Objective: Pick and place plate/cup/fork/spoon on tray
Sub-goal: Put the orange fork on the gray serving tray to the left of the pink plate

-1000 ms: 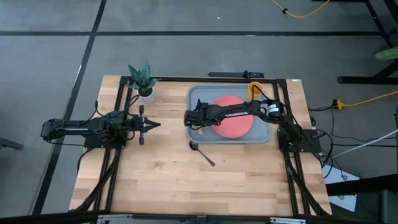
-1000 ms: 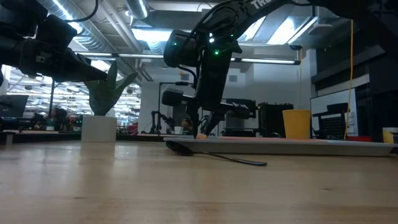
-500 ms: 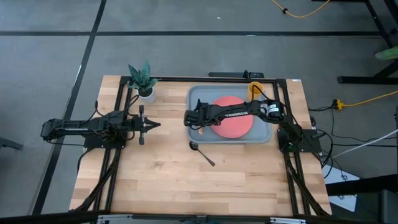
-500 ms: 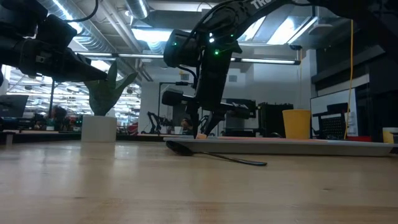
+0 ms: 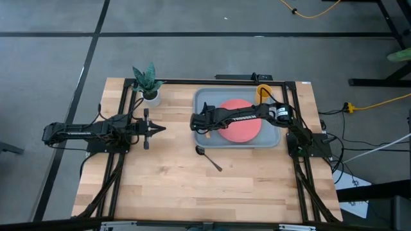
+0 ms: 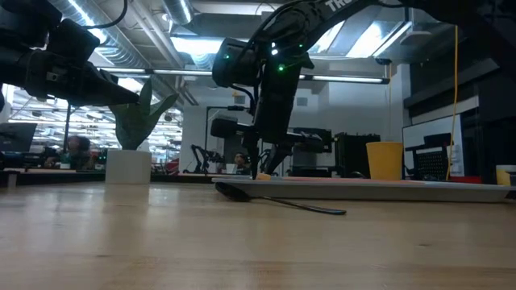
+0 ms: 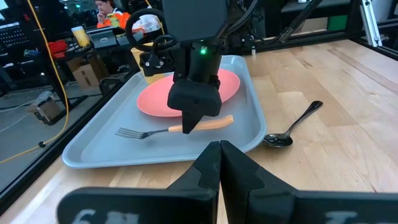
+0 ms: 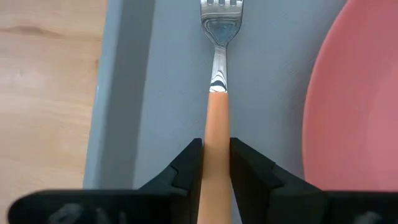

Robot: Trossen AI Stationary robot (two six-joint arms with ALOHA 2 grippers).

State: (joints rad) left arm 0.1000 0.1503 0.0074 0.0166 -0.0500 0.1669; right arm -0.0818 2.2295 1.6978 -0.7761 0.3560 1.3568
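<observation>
Setting the fork (image 8: 216, 93) down cleanly is the job here: the right gripper (image 8: 216, 163) hangs low over the left part of the tray (image 5: 203, 97), its fingers closed on the light orange handle, and the fork already looks to lie flat on the tray floor. To do it well, I judge the fingers should part just enough to free the handle, then the arm should lift straight up — no sideways drag, or the fork gets swept against the plate (image 5: 243, 128) just beside it. The fork's long axis runs parallel to the tray's left rim, tines pointing away from the gripper, handle back between the fingers. The spoon (image 5: 209, 158) lies on the bench just near of the tray, not yet placed. The left gripper (image 5: 154, 129) waits closed over the bench's left side.
</observation>
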